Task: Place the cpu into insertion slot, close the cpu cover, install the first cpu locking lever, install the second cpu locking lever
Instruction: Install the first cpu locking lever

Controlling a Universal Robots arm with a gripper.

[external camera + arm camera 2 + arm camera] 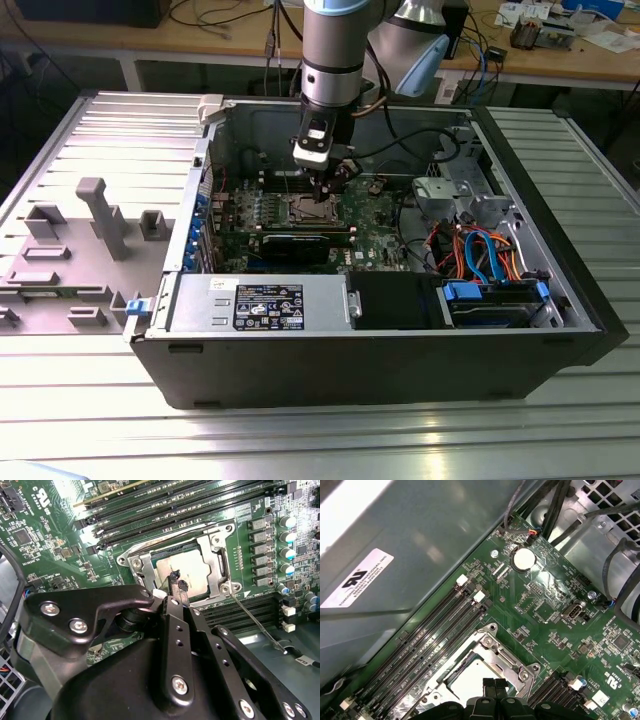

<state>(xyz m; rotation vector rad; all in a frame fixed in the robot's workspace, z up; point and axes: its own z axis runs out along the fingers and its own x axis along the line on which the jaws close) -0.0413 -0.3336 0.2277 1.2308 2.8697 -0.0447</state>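
Green circuit board [50, 555], hand [178, 580] closed together, empty, over seated cpu [197, 570].

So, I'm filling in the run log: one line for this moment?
cpu: seated in insertion slot | cpu cover: down over it | gripper: shut, over cpu | locking lever: one rod angled out

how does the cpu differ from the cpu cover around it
The cpu is a solid dull grey square; the cpu cover is an open, shinier silver frame. The cover's outline is larger, and the cpu shows through its window. Both are flat metal, lying level on the green board.
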